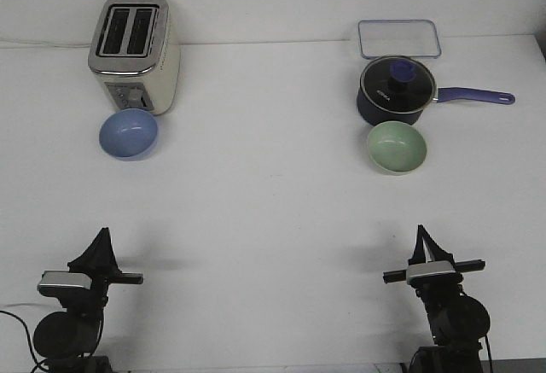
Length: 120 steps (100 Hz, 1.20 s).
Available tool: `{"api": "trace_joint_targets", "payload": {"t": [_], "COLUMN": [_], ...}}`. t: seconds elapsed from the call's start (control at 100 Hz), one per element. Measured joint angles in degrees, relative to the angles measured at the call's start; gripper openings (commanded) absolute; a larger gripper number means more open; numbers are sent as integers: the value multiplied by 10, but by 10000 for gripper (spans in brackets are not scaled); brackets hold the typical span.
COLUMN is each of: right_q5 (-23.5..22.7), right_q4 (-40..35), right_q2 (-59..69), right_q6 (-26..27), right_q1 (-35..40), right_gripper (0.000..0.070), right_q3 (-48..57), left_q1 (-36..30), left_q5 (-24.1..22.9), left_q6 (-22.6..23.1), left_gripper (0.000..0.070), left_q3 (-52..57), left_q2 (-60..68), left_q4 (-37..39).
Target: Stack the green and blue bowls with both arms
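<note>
The light blue bowl [129,133] sits upright on the white table at the far left, just in front of a toaster. The pale green bowl [397,147] sits upright at the far right, just in front of a saucepan. Both bowls look empty. My left gripper [103,235] is low at the near left, well short of the blue bowl. Its fingers meet in a point and hold nothing. My right gripper [421,232] is at the near right, well short of the green bowl, fingers together and empty.
A cream and silver toaster [134,53] stands behind the blue bowl. A dark navy saucepan [398,91] with a glass lid stands behind the green bowl, its handle pointing right. A clear rectangular container [398,38] lies behind the pan.
</note>
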Motion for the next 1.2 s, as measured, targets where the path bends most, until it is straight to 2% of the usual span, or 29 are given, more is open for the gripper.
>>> {"api": "trace_joint_targets", "payload": {"t": [0.8, 0.94, 1.1, 1.2], "right_q5": [0, -4, -3, 20], "right_q4": [0, 23, 48, 52], "right_q2": [0, 0, 0, 0], "right_q6": [0, 6, 52, 120], "right_q1": [0, 0, 0, 0], "right_gripper": [0, 0, 0, 0], "right_q3": [0, 0, 0, 0], "left_q1": [0, 0, 0, 0], "left_q5": [0, 0, 0, 0], "left_q6": [0, 0, 0, 0], "left_gripper": [15, 15, 15, 15], "left_q3": [0, 0, 0, 0], "left_q2": [0, 0, 0, 0], "left_q4": [0, 0, 0, 0]}}
